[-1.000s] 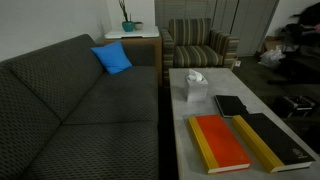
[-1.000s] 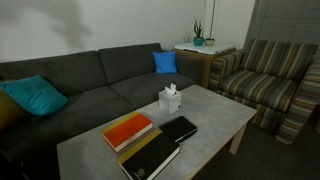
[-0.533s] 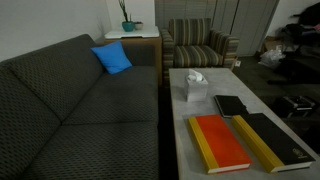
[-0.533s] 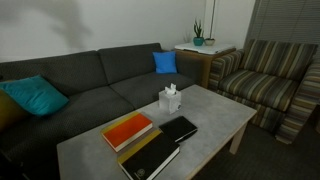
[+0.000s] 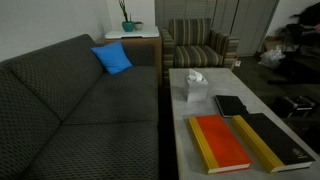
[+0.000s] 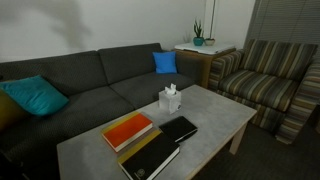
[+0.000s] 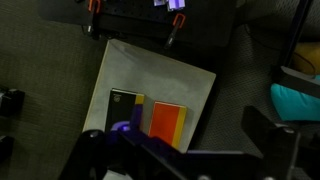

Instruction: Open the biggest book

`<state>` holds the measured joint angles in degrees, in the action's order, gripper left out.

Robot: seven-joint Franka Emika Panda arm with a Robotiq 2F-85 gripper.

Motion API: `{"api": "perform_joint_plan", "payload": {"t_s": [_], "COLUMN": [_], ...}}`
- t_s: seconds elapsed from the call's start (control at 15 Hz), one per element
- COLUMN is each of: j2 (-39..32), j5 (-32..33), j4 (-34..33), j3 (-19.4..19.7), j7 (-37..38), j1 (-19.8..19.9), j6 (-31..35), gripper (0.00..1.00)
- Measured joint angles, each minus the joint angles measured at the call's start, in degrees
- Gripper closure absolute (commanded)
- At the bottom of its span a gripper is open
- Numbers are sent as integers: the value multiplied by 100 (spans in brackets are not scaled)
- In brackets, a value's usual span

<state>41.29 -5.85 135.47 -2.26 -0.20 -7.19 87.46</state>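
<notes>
The biggest book (image 5: 272, 142), black with a yellow long edge, lies shut at the near end of the grey coffee table (image 5: 215, 78). It also shows in an exterior view (image 6: 152, 156) and in the wrist view (image 7: 125, 105). A red-orange book (image 5: 220, 142) lies beside it, and a smaller black book (image 5: 231, 105) just behind. My gripper (image 7: 178, 150) hangs high above the table and shows only in the wrist view as dark fingers spread wide apart, empty. It is outside both exterior views.
A white tissue box (image 5: 194, 87) stands mid-table. A dark grey sofa (image 5: 70, 100) with a blue cushion (image 5: 112, 58) runs along one side. A striped armchair (image 6: 265, 80) and a side table with a plant (image 6: 198, 42) stand beyond.
</notes>
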Motion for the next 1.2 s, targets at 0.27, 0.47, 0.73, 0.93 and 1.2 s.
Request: {"api": "perform_joint_plan", "payload": {"t_s": [0.27,0.47,0.73,0.93,1.2], "j2": [-2,-55,-307,-507,-410], "j5": [0,0,0,-24,-24], "j4": [102,432,954,1023,1012], "j3": [17,132,414,535,493], "j7": [-295,-780,-1395,-1492,-1473], "j1": [0,-1,-4,-5,-6], "j6": [461,1383,2644,2768,2763], "gripper": [0,0,0,0,0]}}
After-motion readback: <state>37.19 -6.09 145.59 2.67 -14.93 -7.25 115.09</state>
